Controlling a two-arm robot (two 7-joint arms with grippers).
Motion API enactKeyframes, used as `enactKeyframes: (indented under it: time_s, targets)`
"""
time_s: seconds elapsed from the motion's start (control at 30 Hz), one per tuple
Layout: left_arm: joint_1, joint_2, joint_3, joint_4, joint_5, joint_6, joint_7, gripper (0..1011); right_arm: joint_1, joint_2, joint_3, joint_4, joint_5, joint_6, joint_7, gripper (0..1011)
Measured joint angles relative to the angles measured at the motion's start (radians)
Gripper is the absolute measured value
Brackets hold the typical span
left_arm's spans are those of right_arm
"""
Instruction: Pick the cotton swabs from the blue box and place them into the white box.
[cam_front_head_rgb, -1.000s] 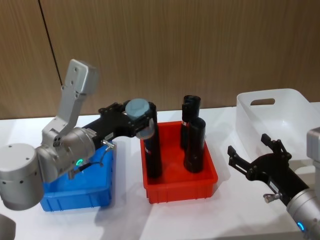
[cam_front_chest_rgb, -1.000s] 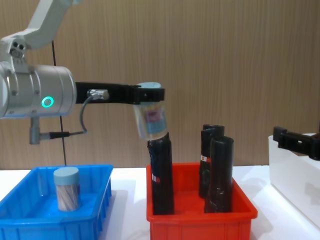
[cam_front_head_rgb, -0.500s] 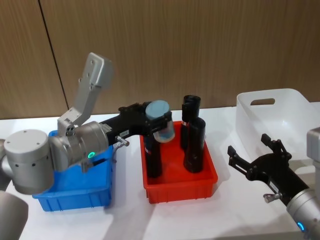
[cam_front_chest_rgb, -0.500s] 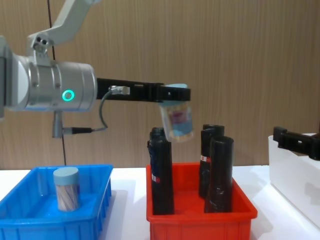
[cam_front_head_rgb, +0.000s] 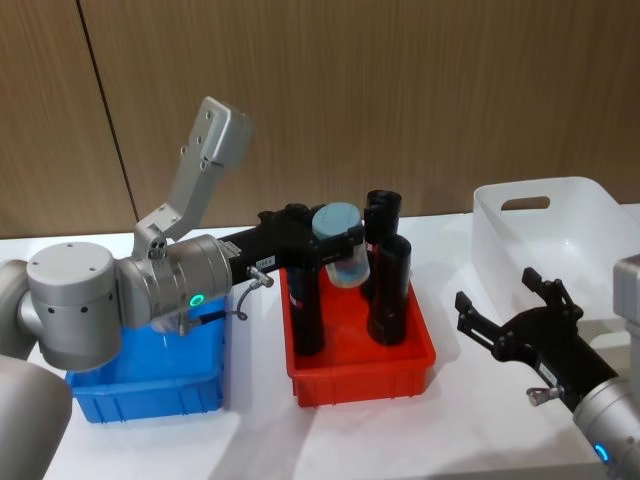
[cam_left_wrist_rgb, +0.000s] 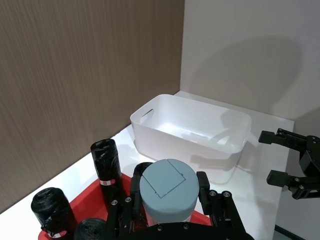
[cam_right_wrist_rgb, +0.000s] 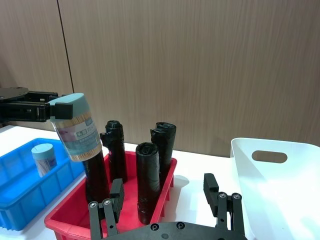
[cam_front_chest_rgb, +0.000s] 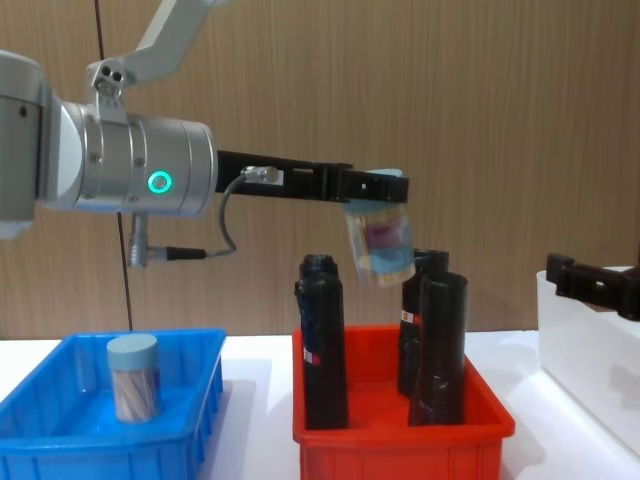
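Blue-lidded jar (cam_front_head_rgb: 338, 220) of swabs hangs tilted, pinched in the left claw (cam_front_head_rgb: 335, 245), over the red bin (cam_front_head_rgb: 360, 370), close beside the black cylinders (cam_front_head_rgb: 390, 285). Clear air runs toward the white box (cam_front_head_rgb: 497, 245) at 3 o'clock. Against a second ago, the jar sits farther from the blue box (cam_front_head_rgb: 150, 395) at 9 o'clock. The right claw (cam_front_head_rgb: 496, 290) is spread wide, empty.

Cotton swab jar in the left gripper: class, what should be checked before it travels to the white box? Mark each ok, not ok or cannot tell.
1. Left gripper jaws shut on the cotton swab jar's lid: ok.
2. Jar upright: not ok, tilted.
3. Jar clear of the black cylinders: cannot tell.
4. White box has room: ok.
5. Right gripper, open near the white box, off the path: cannot tell.
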Motion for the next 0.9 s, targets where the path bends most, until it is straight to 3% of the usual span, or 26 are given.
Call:
enactKeyframes:
  time_s: [0.43,0.9]
  targets:
    - [-0.014,-0.007,0.004,0.015,0.005,0.007,-0.021,669,0.010,0.007,0.002,-0.006,-0.018,0.018,0.040,1002]
    - [-0.020,-0.010,0.006,0.021,0.007,0.009,-0.029,669,0.072,0.014,-0.001,0.010,-0.061,0.080,0.191,1002]
